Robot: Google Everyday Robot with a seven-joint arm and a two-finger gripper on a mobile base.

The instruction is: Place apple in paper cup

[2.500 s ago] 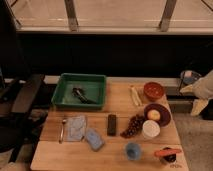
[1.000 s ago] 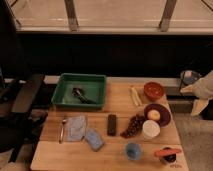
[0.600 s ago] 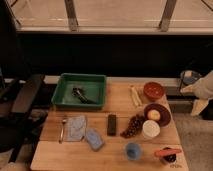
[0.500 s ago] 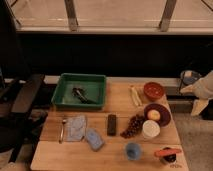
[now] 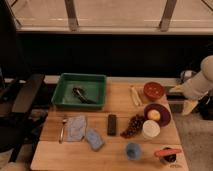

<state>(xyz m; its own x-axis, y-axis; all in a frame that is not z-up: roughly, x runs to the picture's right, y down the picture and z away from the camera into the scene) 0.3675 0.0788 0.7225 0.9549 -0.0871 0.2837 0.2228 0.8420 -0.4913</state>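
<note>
Arm [image 5: 201, 80] bent at frame edge; gripper [image 5: 189, 106] below.

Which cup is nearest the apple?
The white paper cup, beside the apple; the blue cup is farther. The gripper hangs right of the table.

I count two cups on my feed: one paper cup [image 5: 151, 129] and one blue cup [image 5: 132, 151]. One apple [image 5: 154, 115], one dark plate [image 5: 163, 108], one grape bunch [image 5: 132, 126], one carrot [image 5: 167, 151], one reddish-brown bowl [image 5: 153, 90], one green tray [image 5: 64, 95]. Two cloths: a larger blue cloth [image 5: 76, 127] and a smaller blue cloth [image 5: 94, 138]. One utensil [image 5: 63, 130], one dark rectangular block [image 5: 112, 124]. One gripper [image 5: 189, 106], hanging off the right edge of the one wooden table [image 5: 60, 157].
</note>
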